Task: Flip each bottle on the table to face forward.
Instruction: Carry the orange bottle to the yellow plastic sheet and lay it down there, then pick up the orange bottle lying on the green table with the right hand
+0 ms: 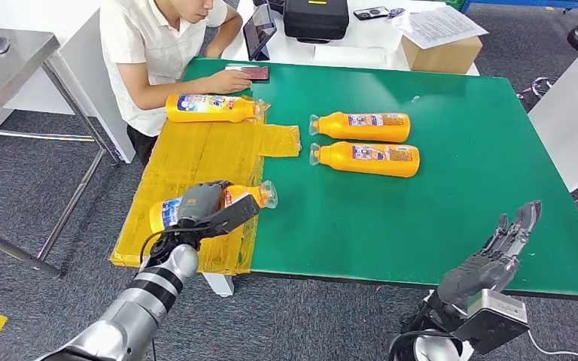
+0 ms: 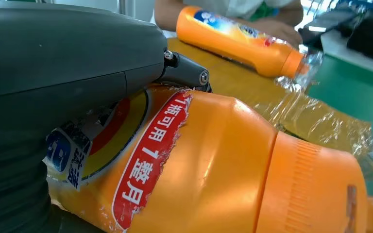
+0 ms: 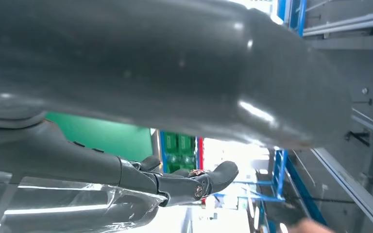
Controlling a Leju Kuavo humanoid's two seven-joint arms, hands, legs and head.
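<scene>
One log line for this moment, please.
left robot hand: gripping near bottle on yellow mat | right robot hand: open, idle | three bottles untouched

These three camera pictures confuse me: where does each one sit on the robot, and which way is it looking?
Head view: high on the body, looking down at the green table; both silver arms show, the left robot hand on the nearest bottle, the right robot hand empty.
Left wrist view: behind the left robot hand, close against that bottle.
Right wrist view: behind the right robot hand, facing shelving.
Head and left wrist views share this bottle.
</scene>
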